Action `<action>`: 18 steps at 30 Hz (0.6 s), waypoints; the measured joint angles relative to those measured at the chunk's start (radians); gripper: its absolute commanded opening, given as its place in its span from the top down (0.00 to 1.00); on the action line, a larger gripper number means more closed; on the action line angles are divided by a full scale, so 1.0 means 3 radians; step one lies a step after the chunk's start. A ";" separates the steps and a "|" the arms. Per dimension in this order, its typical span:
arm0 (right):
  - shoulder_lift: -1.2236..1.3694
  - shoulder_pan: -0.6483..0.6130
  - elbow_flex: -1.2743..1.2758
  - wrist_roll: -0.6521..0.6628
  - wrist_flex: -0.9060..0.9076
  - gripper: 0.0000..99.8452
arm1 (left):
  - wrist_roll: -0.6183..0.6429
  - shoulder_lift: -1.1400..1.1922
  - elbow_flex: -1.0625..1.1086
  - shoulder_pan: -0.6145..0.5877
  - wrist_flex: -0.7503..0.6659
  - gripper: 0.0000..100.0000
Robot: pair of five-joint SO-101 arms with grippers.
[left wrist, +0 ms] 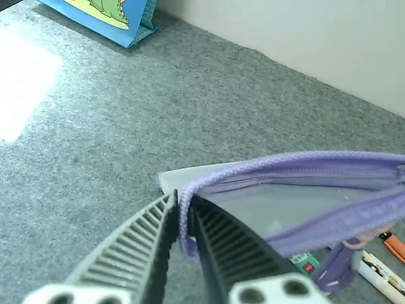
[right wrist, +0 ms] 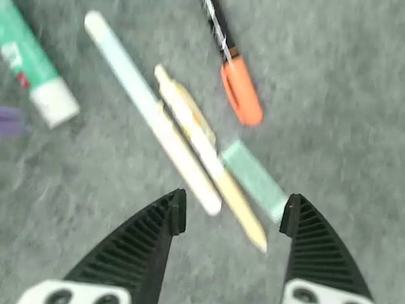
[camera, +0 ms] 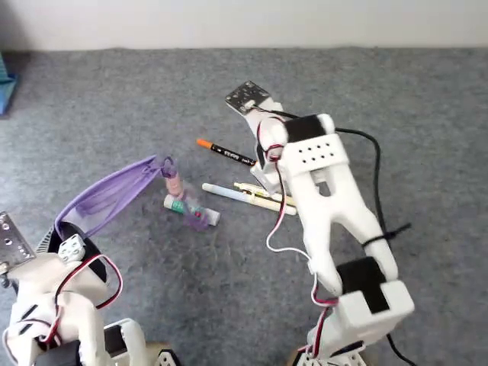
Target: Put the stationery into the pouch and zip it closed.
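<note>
gripping the open purple pouch (camera: pixel 107 194) by its zipper rim, at 9 o'clock on the bench (camera: pixel 396 114), with left end effector (left wrist: pixel 182 199) pinched tight. hovering with right end effector (right wrist: pixel 235 197) spread wide, empty, above pale blue pen (right wrist: pixel 142 107) and cream pen (right wrist: pixel 202 145); orange marker (right wrist: pixel 237 88) at 12 o'clock of them, glue stick (camera: pixel 192 211) at 9.

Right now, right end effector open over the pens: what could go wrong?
1. The pale blue pen and cream pen lie touching below the right end effector; closing may catch both or flick one away.
2. The left end effector pinches the pouch by its zipper edge only; it could slip and the mouth sag shut.
</note>
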 measured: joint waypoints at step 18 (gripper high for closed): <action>0.2199 0.0113 -0.2317 0.0113 0.0757 0.74 | 0.0010 0.0000 0.0000 0.0000 0.0000 0.99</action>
